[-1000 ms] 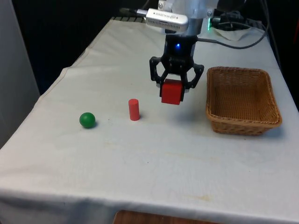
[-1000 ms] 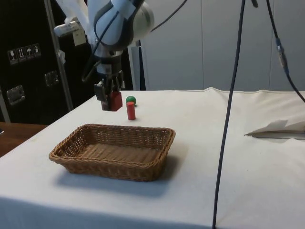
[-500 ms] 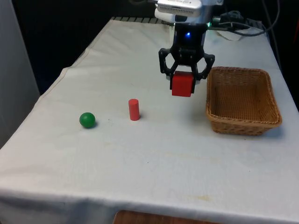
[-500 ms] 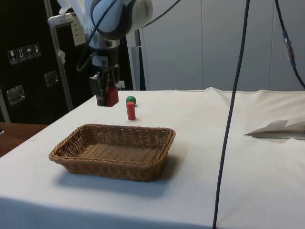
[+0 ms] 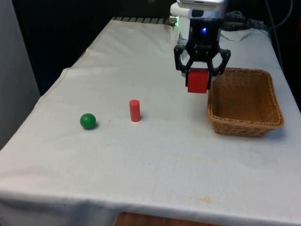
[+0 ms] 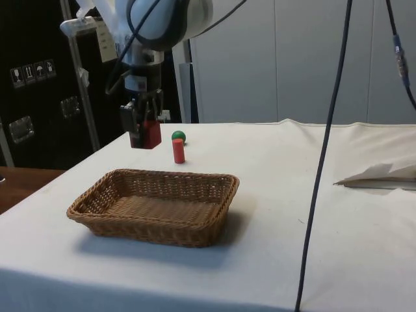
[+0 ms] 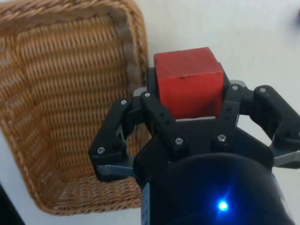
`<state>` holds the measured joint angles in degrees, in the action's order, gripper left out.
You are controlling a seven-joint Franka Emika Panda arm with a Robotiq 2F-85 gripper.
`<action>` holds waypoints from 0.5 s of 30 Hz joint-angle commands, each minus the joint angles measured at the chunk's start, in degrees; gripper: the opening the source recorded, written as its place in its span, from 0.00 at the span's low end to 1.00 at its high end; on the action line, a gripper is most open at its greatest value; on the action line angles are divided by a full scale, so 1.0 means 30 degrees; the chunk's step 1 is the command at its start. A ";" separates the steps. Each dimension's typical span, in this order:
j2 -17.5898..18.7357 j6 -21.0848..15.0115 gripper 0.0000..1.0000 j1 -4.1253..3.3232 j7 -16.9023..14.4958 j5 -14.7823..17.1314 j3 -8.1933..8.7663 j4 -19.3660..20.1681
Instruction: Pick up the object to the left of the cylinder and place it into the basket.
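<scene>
a red cube is clamped in the end effector, held above the desk at the wicker basket's 9 o'clock rim. released here, it could strike the rim and tumble outside.

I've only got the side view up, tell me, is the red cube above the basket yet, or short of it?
Observer: Short of it. In the front view the red cube hangs just off the basket's rim, on the front view's left.
Operator: Okay, and is the grip square?
Observer: Yes. The wrist view shows the claw shut on two opposite sides of the cube, with white cloth beneath the cube, not wicker.
Operator: From here the ball looks like it's touching the cylinder. Is it?
Observer: No. In the front view the green ball lies well apart from the red cylinder, on the front view's left of it.
</scene>
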<state>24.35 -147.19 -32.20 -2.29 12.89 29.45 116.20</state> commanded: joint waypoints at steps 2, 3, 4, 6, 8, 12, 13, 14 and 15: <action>-0.0325 -0.0153 0.02 -0.0325 0.0344 -0.0248 0.0115 0.0363; -0.0497 -0.0172 0.02 -0.0420 0.0458 -0.0267 0.0038 0.0516; -0.0573 -0.0172 0.02 -0.0458 0.0516 -0.0267 -0.0019 0.0611; -0.0668 -0.0172 0.02 -0.0497 0.0573 -0.0286 -0.0057 0.0688; -0.0821 -0.0229 0.02 -0.0573 0.0726 -0.0344 -0.0172 0.0859; -0.1203 -0.0382 0.02 -0.0668 0.1261 -0.0611 -0.0554 0.1280; -0.1261 -0.0420 0.02 -0.0707 0.1356 -0.0630 -0.0649 0.1356; -0.1203 -0.0153 0.02 -0.0458 0.1089 -0.0439 -0.0821 0.1184; -0.1318 -0.0458 0.02 -0.0726 0.1471 -0.0649 -0.0726 0.1432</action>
<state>20.57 -147.77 -33.63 1.26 11.52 26.70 119.98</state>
